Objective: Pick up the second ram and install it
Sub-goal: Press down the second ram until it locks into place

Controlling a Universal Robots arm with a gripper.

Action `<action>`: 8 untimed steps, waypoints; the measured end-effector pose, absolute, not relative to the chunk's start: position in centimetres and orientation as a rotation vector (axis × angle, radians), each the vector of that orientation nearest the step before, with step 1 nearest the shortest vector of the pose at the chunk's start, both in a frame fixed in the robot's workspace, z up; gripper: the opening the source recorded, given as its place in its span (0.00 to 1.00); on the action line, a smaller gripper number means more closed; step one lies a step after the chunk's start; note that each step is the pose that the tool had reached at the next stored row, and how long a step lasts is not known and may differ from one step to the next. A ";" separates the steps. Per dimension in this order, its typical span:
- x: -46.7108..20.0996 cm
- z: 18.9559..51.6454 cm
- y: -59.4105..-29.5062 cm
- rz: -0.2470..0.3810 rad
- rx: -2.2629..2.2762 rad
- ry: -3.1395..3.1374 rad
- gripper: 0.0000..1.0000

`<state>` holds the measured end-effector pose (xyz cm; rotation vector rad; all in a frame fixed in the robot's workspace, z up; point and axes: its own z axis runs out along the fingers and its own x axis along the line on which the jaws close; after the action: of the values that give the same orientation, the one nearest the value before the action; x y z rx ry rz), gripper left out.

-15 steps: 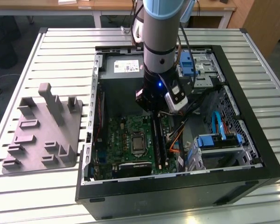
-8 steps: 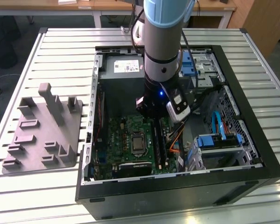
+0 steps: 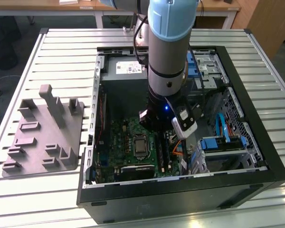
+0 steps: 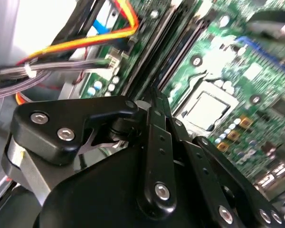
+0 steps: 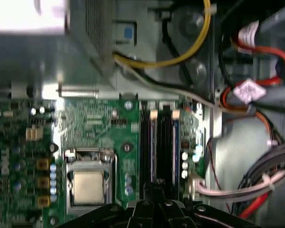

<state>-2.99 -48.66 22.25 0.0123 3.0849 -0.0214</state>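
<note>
Black gripper (image 5: pixel 156 192) over long dark memory slots (image 5: pixel 162 142), green motherboard (image 5: pixel 95 128)

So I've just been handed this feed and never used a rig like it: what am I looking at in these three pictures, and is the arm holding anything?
The exterior view looks down on a slatted table with an open computer case on it. The pale blue column is the robot arm, reaching down into the case over the green motherboard. The grey fixture block sits on the table at the exterior view's left.

Both wrist views come from cameras riding on the arm. The black linkage is the gripper, just above the memory slots, beside the processor socket. Coloured cables run nearby.

I cannot tell whether the gripper holds a memory stick; its tips are hidden behind its own body.
</note>
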 end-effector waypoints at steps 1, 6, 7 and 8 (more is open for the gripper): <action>-3.0 22.2 -49.0 -0.024 0.012 3.085 0.10; -3.0 22.2 -50.7 -0.031 0.012 3.085 0.10; -3.0 22.2 -51.1 -0.033 0.012 3.085 0.10; -3.0 22.2 -51.3 -0.035 0.012 3.085 0.10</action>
<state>-2.99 -51.32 22.23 0.0119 3.0846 -0.0346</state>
